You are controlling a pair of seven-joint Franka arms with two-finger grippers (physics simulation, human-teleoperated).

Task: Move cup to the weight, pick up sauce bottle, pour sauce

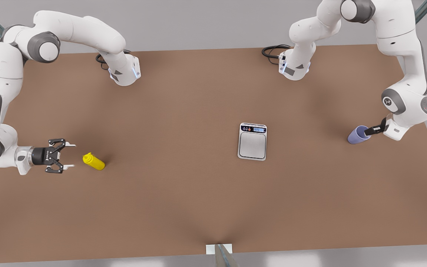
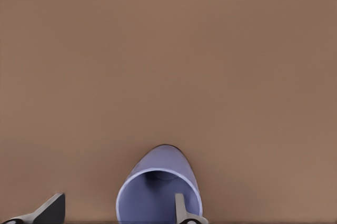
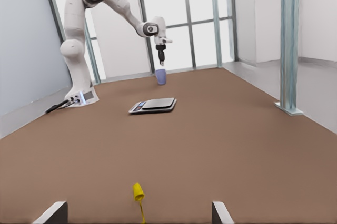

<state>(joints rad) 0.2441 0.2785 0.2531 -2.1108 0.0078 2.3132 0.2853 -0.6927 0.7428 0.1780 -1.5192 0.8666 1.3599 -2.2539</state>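
Cup (image 1: 358, 135) first: the lavender-blue tumbler sits on the brown table (image 1: 184, 207) at the front view's right, well apart from the weight (image 1: 252, 141), which lies flat near the table's middle. The left gripper (image 1: 370, 130) is at the cup's rim; the left wrist view has one finger (image 2: 180, 209) inside the mouth and the other outside the wall, and whether they already pinch the wall I cannot tell. Across the table, at the front view's left, the sauce bottle (image 1: 93, 161) stands close before the right gripper (image 1: 69, 155), whose fingers are spread apart with nothing between them; that arm appears to wait.

Judging from this, the cup has not yet reached the weight. A rim-only hold could let the cup swing, tilt or slip in the carry, and setting it off-centre on the steel plate could tip it. The bottle, nearly cup-sized and slim, might be knocked over if the right fingers close unevenly.

The weight's dark strip carries a blue screen and small marks, too small to read.
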